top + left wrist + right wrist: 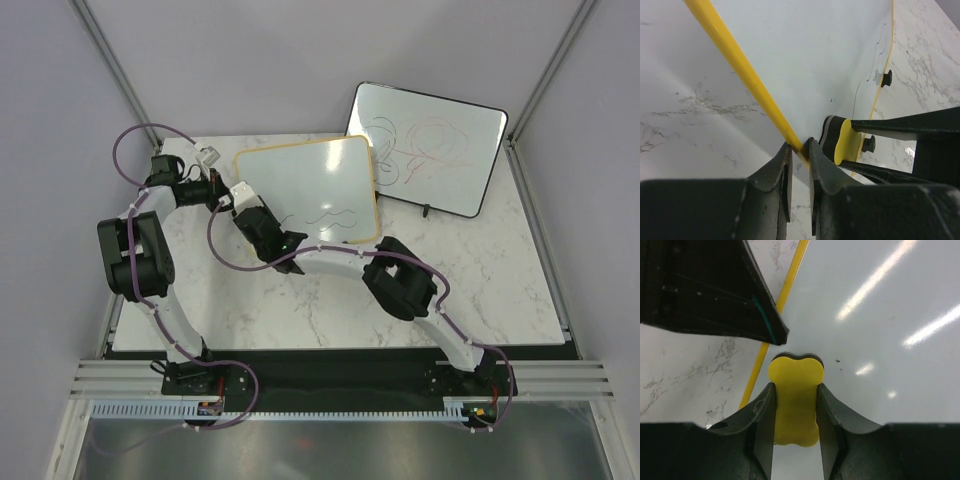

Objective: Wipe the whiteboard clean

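Marbled white tabletop (480,290) under pale walls carries two boards: the tan-framed whiteboard (300,180) near the middle, and a black-framed board (440,140) with red and black scribbles at the far right, which is not my concern. My left end effector (799,150) is closed tight on the whiteboard's yellow-tan frame at its left edge, the rim pinched between both fingers. I judge this braces the board so it does not slide when rubbed. My right end effector (795,386) is closed on a yellow eraser (795,415), gripping its narrow waist. The eraser's dark felt face is turned to the white surface and, as far as I can tell, touches it just inside the frame. That puts the eraser about midway along the board's left edge, just beside my left fingers. Black wavy lines (335,215) show along the near edge, to the right of the eraser in the top view, near it but not under it.
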